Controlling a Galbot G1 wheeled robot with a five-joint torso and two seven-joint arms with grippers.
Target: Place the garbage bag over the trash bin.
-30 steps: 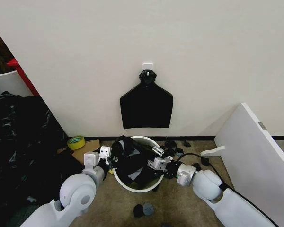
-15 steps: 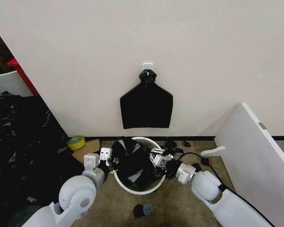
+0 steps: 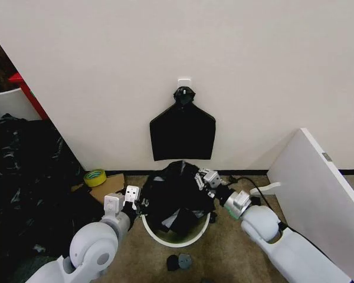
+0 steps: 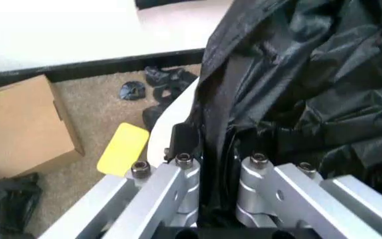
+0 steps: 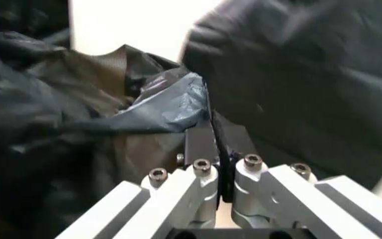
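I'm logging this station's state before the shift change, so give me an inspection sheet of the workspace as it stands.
Surface: brownish carpet floor meeting a white wall.
Job's things: garbage bag bunched over the trash bin, covering its far rim; near rim bare.
Clutter: tape roll, cardboard, black scraps, black plastic heap, leaning white panel.
Grippers: left gripper shut on the bag at the bin's left rim; right gripper shut on the bag's raised right edge.
Cables: black cable along the right arm.
Surroundings: black sheet hanging from a wall hook.
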